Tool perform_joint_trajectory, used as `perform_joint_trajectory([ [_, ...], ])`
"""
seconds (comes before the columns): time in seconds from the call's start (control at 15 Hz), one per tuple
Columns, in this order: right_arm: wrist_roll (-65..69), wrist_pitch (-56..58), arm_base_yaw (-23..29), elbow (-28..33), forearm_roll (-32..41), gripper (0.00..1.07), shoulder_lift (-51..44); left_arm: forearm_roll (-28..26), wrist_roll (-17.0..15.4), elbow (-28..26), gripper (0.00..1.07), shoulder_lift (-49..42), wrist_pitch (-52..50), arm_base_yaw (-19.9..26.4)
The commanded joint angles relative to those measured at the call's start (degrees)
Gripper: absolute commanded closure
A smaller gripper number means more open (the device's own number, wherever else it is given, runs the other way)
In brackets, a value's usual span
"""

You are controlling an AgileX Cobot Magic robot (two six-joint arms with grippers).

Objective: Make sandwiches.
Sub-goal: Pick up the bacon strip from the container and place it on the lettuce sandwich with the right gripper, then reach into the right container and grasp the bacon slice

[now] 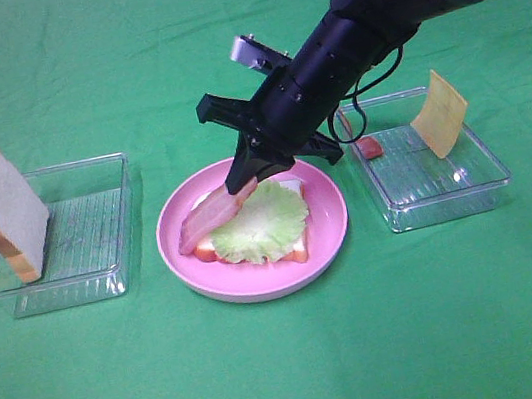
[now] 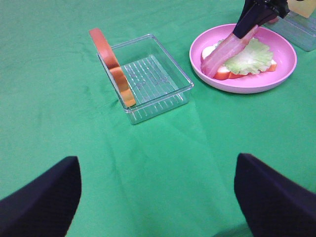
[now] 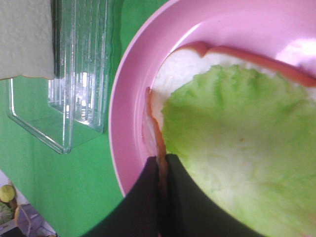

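Observation:
A pink plate [image 1: 258,274] in the middle holds a bread slice [image 1: 299,247] topped with green lettuce [image 1: 265,225]. My right gripper [image 1: 242,178] is shut on one end of a pink-red bacon strip [image 1: 210,216]. The strip slants down over the lettuce's left edge onto the plate. The right wrist view shows the fingers [image 3: 187,197] pinching the bacon [image 3: 150,123] beside the lettuce [image 3: 237,148]. My left gripper [image 2: 158,207] hangs open over bare green cloth with nothing between its fingers; it is outside the exterior view. A second bread slice [image 1: 3,211] stands on the left tray's edge. Yellow cheese [image 1: 439,111] leans in the right tray.
A clear plastic tray [image 1: 103,256] sits left of the plate and another [image 1: 447,193] to its right, with a small red-brown piece [image 1: 369,148] in its back corner. Green cloth [image 1: 294,377] covers the table.

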Motion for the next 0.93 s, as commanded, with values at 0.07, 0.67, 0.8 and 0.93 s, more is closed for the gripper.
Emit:
perform_joint_trajectory([
  [0.07, 3.67, 0.0, 0.06, -0.4, -5.61, 0.98, -1.43, -0.23, -0.4, 0.06, 0.26, -1.26, -0.74, -0.23],
  [0.67, 5.96, 9.11, 0.17, -1.26, -13.64, 0.36, -6.42, -0.23, -0.4, 0.06, 0.26, -1.26, -0.74, -0.23],
  [0.8, 9.91, 13.35, 0.17, -3.5, -19.6, 0.36, -8.65, -0.23, -0.4, 0.06, 0.26, -1.26, -0.74, -0.23],
  [0.93, 13.35, 15.36, 0.17, -5.21, -26.01, 0.37, -10.6, -0.23, -0.4, 0.06, 0.26, -1.26, -0.74, -0.23],
])
